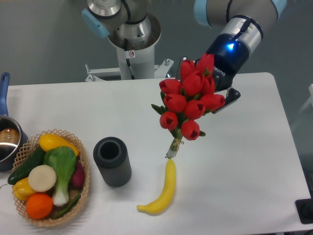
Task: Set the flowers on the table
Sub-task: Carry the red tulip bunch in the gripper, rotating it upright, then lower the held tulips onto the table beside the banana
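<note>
The flowers (188,105) are a bunch of red tulips with green leaves. Their thin tied stems (173,146) point down and to the left. My gripper (217,98) comes in from the upper right and is shut on the bunch, holding it above the white table (244,161). The blooms hide most of the fingers; one dark finger (231,98) shows at the bunch's right. The stem tips hang just over the top end of a yellow banana (164,191).
A dark cylindrical vase (112,161) stands left of the banana. A wicker basket (83,188) of vegetables and fruit sits at the front left. A pot (7,139) with a blue handle is at the left edge. The arm's base (132,44) stands behind the table.
</note>
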`<move>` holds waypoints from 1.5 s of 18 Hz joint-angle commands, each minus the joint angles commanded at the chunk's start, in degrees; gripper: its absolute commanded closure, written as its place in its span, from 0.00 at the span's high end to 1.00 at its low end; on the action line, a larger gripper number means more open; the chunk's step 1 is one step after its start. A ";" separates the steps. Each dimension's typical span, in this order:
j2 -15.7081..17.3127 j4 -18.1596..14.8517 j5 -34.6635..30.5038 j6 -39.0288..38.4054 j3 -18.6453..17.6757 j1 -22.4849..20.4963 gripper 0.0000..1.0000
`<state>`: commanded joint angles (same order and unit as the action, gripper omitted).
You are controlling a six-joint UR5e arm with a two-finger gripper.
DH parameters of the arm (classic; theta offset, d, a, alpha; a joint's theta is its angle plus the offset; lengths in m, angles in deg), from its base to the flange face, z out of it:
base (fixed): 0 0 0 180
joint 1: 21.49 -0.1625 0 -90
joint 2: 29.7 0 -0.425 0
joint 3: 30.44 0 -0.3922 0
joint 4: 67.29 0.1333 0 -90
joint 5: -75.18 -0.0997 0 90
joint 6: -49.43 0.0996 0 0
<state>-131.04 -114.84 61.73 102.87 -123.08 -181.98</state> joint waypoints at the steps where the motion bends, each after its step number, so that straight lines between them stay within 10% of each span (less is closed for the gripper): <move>1: 0.00 0.09 0.00 0.00 -0.09 -0.09 0.45; 12: 2.19 -0.17 -7.46 -0.61 -0.53 -0.09 0.45; 23: 9.66 -0.79 -36.09 -0.79 -9.14 2.10 0.45; 27: 10.81 -6.40 -47.35 -0.62 -10.90 3.78 0.45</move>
<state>-120.23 -121.24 14.38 102.25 -133.98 -178.21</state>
